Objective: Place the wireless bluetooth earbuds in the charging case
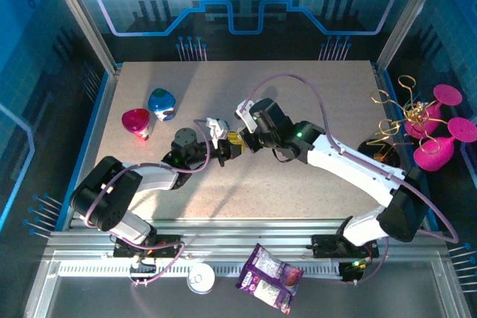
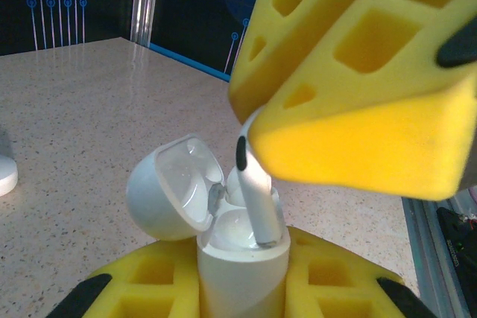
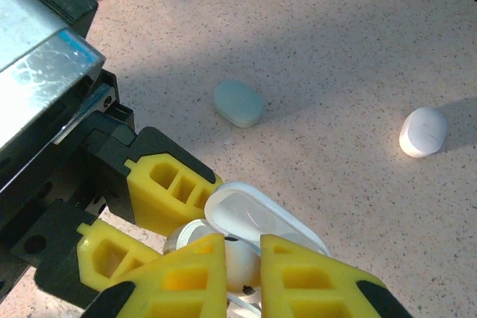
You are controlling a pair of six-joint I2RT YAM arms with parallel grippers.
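Tabletop [image 1: 313,102], speckled beige, bears a pink yogurt cup [image 1: 136,122] and blue yogurt cup [image 1: 162,103], print unreadable. Left gripper [image 1: 223,151] clamps the open white charging case [image 2: 238,277] upright; right gripper [image 3: 242,273] pinches one earbud [image 2: 257,199], stem inside the case.

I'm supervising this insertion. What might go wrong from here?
The earbud, pinched in the right gripper, meets the open charging case tilted; it might jam on the rim instead of seating. Pressing down could also twist the case within the left gripper, or knock its raised lid.
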